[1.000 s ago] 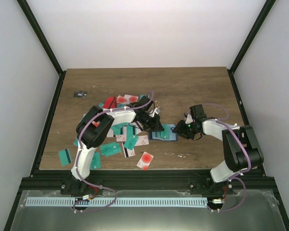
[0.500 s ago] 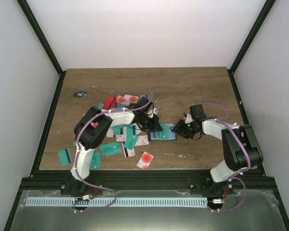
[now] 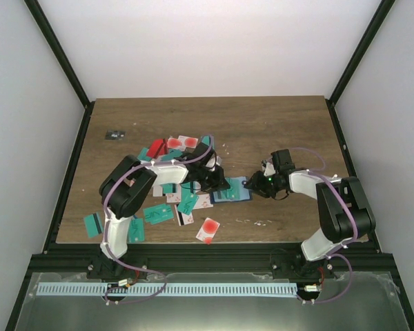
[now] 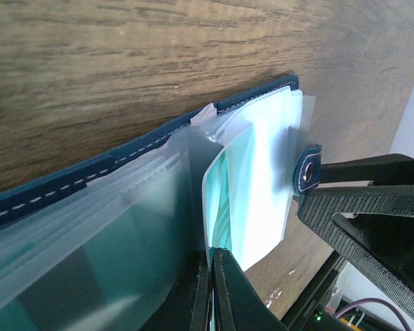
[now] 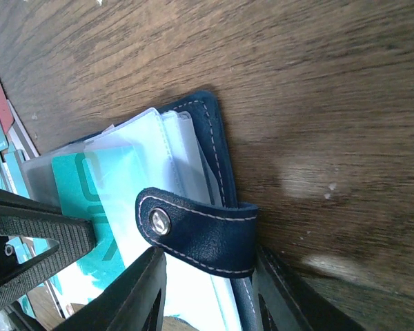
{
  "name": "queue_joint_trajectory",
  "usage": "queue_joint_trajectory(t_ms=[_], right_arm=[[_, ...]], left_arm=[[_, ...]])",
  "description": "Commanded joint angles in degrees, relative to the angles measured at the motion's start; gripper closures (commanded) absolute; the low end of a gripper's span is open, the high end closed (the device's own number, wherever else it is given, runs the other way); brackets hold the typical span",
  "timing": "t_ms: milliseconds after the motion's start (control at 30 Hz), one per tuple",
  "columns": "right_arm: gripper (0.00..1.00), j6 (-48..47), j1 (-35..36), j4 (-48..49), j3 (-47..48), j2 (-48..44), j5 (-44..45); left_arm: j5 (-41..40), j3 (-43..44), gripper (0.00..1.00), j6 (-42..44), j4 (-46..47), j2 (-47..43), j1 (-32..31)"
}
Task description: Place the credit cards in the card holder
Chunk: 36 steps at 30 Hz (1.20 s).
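Left fingers (image 4: 229, 293) are clenching a teal card (image 4: 224, 203), its long axis lying across the holder (image 4: 55, 187) ahead; right fingers (image 5: 143, 293) are gripping its clasp flap (image 5: 201, 233) opposite.

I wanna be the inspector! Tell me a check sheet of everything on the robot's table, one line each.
Surface: brown wooden table, a few white specks near the front.
Job's things: card holder lies open mid-table, a teal card in its clear sleeves; credit cards scattered left of it.
Clutter: small black-grey object, far left.
End effectors: left end effector shut, tips at the sleeves; right end effector clamped at the clasp tab.
Cables: purple cables along left arm and right arm.
Surroundings: white walls, black frame.
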Motion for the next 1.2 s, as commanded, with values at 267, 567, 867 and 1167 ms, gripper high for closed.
queue_joint_trajectory(t_ms=[267, 567, 867, 1167], right_arm=[[0.63, -0.32, 0.39, -2.9, -2.79, 2.74, 0.95], [0.63, -0.58, 0.41, -2.31, -3.41, 3.12, -0.16], [0.63, -1.19, 0.41, -2.31, -3.31, 3.6, -0.78], [0.63, -1.32, 0.41, -1.7, -2.73, 4.45, -1.31]], left_arm=[[-7.93, -6.73, 0.96, -5.4, 1.31, -3.04, -0.38], [-8.9, -7.74, 0.96, -6.9, 3.76, -3.19, -0.88], [-7.64, -6.76, 0.96, -7.82, 7.26, -1.52, -1.15], [-5.2, -3.73, 0.96, -6.81, 6.88, 2.49, -3.23]])
